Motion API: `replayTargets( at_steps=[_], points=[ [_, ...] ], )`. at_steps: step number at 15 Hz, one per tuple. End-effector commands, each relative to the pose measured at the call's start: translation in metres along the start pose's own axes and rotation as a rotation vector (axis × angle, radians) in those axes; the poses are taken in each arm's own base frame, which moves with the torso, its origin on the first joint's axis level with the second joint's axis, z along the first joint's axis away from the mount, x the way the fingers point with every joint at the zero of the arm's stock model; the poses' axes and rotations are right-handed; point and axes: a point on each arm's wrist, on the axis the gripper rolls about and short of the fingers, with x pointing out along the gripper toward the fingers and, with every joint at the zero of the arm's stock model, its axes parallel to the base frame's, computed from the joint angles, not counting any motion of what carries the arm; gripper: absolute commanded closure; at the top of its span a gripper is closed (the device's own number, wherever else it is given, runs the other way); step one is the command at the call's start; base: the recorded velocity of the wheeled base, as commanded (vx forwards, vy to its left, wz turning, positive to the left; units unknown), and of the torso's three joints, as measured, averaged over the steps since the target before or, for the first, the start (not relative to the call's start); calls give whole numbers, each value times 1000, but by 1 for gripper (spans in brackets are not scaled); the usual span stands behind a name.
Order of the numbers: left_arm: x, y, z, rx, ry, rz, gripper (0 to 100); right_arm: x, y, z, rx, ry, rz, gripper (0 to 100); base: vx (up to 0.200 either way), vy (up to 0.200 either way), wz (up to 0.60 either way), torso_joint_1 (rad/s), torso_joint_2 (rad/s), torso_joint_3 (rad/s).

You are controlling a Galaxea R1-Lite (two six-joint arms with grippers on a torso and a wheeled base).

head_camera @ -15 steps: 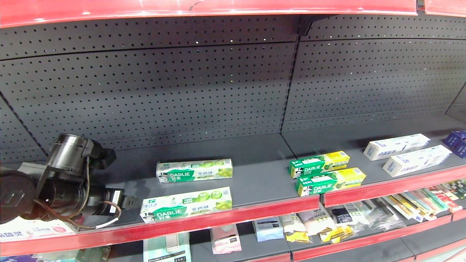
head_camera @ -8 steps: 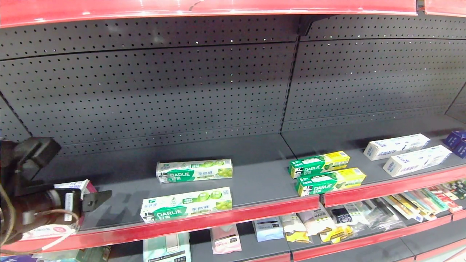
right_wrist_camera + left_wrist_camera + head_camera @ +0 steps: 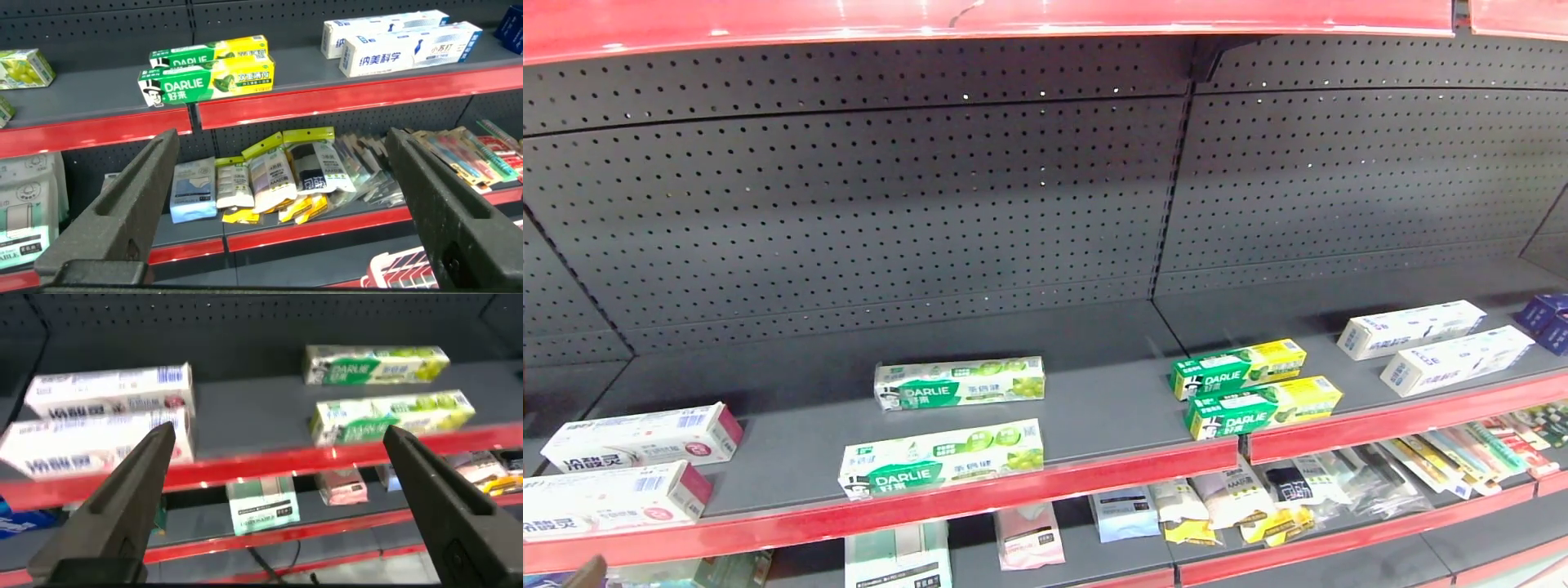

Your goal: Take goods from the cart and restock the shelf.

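The left gripper (image 3: 279, 433) and right gripper (image 3: 282, 135) hang with jaws wide apart, empty, before the red-lipped dark grey metal shelf (image 3: 1013, 482). Two white-and-pink cardboard toothpaste boxes (image 3: 645, 437) lie at its left end, the nearer cut off by the frame; room lies open behind them.

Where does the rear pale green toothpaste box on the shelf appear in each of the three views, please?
Head view: rear pale green toothpaste box, mid-shelf, behind its twin.
Left wrist view: the box, likewise behind its twin.
Right wrist view: its end, cut off, beside the green-and-yellow boxes.
Shared landmark: the red shelf edge.
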Motion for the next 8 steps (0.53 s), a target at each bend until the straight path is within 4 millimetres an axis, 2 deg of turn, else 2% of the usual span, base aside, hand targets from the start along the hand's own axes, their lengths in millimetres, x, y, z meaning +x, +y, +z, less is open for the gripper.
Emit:
replayTargets(
  at_steps=[1, 8],
  points=[
    [-15, 5, -64, 12, -90, -14, 0, 0, 0, 0, 0, 0, 2, 0, 0, 0, 0, 0, 0, 0],
    [-7, 5, -72, 13, -115, -12, 0, 0, 0, 0, 0, 2, 0, 0, 0, 0, 0, 0, 0, 0]
  ],
)
